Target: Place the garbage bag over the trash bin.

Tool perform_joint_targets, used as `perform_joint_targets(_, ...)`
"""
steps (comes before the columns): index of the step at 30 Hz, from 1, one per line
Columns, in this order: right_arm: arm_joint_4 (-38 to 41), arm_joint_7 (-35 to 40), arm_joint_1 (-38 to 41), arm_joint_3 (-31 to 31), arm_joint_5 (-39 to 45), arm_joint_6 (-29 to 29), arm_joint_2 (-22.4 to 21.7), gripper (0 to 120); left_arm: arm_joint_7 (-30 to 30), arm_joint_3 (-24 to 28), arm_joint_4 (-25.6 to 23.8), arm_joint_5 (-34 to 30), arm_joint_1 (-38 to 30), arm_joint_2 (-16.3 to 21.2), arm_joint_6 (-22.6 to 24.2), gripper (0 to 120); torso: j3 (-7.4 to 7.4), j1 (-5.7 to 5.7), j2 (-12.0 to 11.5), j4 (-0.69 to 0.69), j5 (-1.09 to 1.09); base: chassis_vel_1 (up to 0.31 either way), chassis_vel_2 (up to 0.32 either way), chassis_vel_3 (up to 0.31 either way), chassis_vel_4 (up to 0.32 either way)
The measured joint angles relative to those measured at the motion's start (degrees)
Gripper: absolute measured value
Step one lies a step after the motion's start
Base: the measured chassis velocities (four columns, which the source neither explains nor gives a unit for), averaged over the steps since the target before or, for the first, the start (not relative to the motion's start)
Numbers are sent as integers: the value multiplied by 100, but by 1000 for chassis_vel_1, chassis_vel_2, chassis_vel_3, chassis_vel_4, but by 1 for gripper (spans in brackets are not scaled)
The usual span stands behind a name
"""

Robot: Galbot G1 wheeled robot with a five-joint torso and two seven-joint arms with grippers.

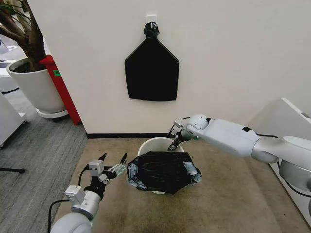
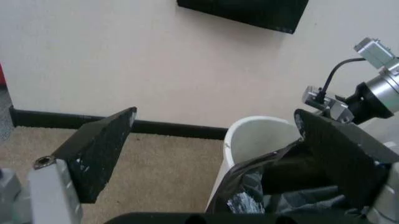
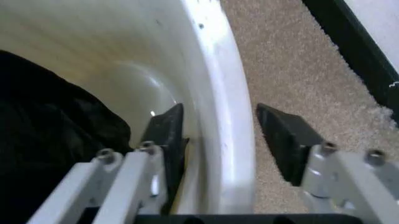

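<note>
**Head view: bag half on, right gripper straddling the bin rim**

Head view has the trash bin (image 1: pixel 148 144) on the carpet by the wall, with the garbage bag (image 1: pixel 162 172) draped over its near side and bunched up there. The far part of the rim is bare, so I'd say it's only partly covered.

The right gripper (image 3: pixel 221 135) is at that far rim with its jaws apart, one finger inside the bin wall and one outside, not squeezing yet. The left gripper (image 1: pixel 112 161) sits just beside the bag's left edge, jaws spread wide and holding nothing.

What could go wrong: if the right one closes now it may grab bare plastic rim and no bag at all. Any tug could also tip such a light bin, or slide the loose bag right off.

Inside the bin there's just the bag's slack sagging in; the rest of the interior looks bare.
</note>
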Motion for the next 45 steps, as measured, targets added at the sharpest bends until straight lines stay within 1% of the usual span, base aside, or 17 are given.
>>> perform_joint_targets(4, 84, 152, -71, 137, 188, -2, -24, 21, -15, 25, 20, 4, -15, 7, -13, 100, 0, 0, 0, 0, 0, 0, 0, 0, 0)
perform_joint_targets(6, 92, 176, -74, 145, 211, -2, -29, 20, -16, 28, 21, 5, -16, 7, -14, 100, 0, 0, 0, 0, 0, 0, 0, 0, 0)
perform_joint_targets(11, 311, 688, -127, 369, 804, -7, -174, 3, -25, 62, 33, 24, -41, 5, -19, 100, 0, 0, 0, 0, 1, 0, 0, 0, 0)
perform_joint_targets(16, 512, 1215, -130, 513, 1275, -8, -371, 1, -28, 74, 34, 34, -66, -8, -24, 100, 0, 0, 0, 0, 1, 0, 0, 0, 0)
perform_joint_targets(20, 987, 2436, -293, 855, 2354, -11, -699, 1, -45, 75, 32, 41, -87, -45, -48, 100, 0, 0, 1, -2, 0, 0, 0, 0, 0)
perform_joint_targets(22, 1119, 2841, -385, 985, 2698, -11, -745, 1, -48, 75, 31, 42, -91, -50, -52, 100, 0, 0, 1, -2, 1, 0, 0, 0, 0)
perform_joint_targets(26, 1815, 5319, -1027, 1860, 4388, -7, -800, 1, -64, 73, 20, 38, -154, -14, -61, 100, 0, 0, 1, 0, 1, 0, 0, 0, 0)
perform_joint_targets(28, 2131, 6279, -1329, 2297, 5022, -1, -755, 1, -73, 57, 17, 12, -209, 41, -62, 100, 0, 0, 1, -1, 1, 0, 0, 0, 0)
perform_joint_targets(29, 2228, 6573, -1410, 2426, 5185, 3, -737, 1, -78, 51, 14, 1, -221, 56, -62, 100, 0, 0, 1, 0, 2, 0, 0, 0, 0)
perform_joint_targets(30, 2228, 6573, -1410, 2426, 5185, 3, -737, 1, -78, 51, 14, 1, -221, 56, -62, 100, 0, 0, 1, 0, 2, 0, 0, 0, 0)
perform_joint_targets(31, 2425, 7107, -1570, 2661, 5464, 61, -708, 1, -87, 37, 14, -14, -239, 79, -62, 100, 0, 0, 1, 0, 2, 0, 0, 0, 0)
perform_joint_targets(32, 2489, 7263, -1616, 2729, 5540, 95, -700, 1, -87, 33, 14, -18, -243, 84, -62, 100, 0, 0, 1, 0, 1, 0, 0, 0, 0)
perform_joint_targets(36, 3220, 8719, -2242, 3414, 6024, 1009, -550, 1, -99, 16, 14, -25, -236, 45, -71, 100, 0, 0, 1, 0, 1, 0, 0, 0, 0)
perform_joint_targets(38, 3289, 8868, -2317, 3496, 6054, 1121, -529, 1, -100, 16, 14, -24, -228, 40, -72, 100, 0, 0, 1, 1, 1, 0, 0, 0, 0)
perform_joint_targets(40, 3591, 9477, -2707, 3865, 6136, 1575, -438, 1, -102, 16, 9, -21, -201, 30, -73, 100, 0, 0, 1, 1, 0, 0, 0, 0, 0)
perform_joint_targets(42, 3790, 9815, -3014, 4138, 6147, 1812, -397, 1, -118, 16, 9, -20, -198, 41, -73, 100, 0, 0, 1, -1, 1, 0, 0, 0, 0)
perform_joint_targets(45, 3933, 10056, -3240, 4334, 6158, 2063, -386, 1, -143, 15, 9, -21, -201, 71, -73, 100, 0, 0, 1, -1, 1, 0, 0, 0, 0)
